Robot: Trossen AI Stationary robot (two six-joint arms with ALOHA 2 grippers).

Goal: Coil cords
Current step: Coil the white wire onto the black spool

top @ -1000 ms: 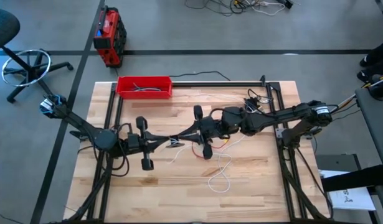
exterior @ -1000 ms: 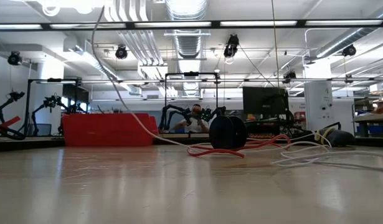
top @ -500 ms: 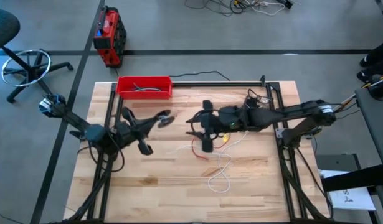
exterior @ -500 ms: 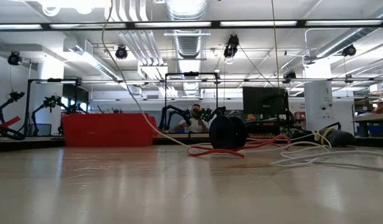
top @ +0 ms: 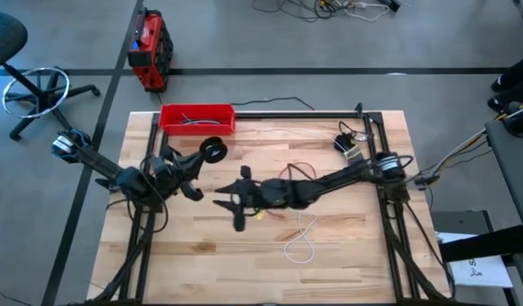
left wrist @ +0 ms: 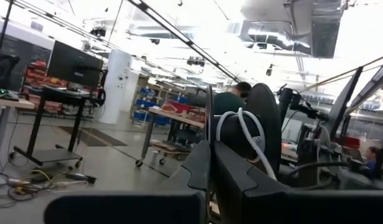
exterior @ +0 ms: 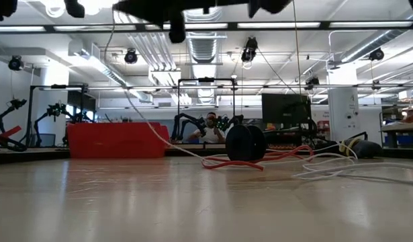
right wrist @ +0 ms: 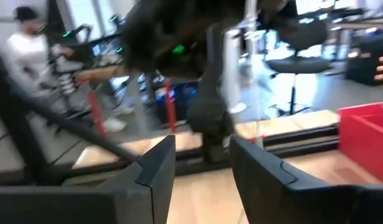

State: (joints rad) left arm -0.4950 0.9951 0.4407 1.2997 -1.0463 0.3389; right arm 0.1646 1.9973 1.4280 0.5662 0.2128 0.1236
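Nearest, a white cord (top: 302, 244) loops on the table (top: 346, 263) beside a red cord (exterior: 260, 159); above mid-table the right gripper (top: 230, 201) hangs with fingers parted and empty, and farther back the left gripper (top: 208, 153) clamps a white-wound black disc (left wrist: 263, 127) near the red tray (top: 196, 118).

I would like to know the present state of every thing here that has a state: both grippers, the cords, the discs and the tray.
left gripper, raised, fingers shut on the white cord's disc
white cord's disc, held up, cord looped around it
white cord, mostly loose on the table
red cord, loose, not coiled
black disc, standing on edge by the red cord
right gripper, fingers open, holding nothing
red tray, holding dark cables
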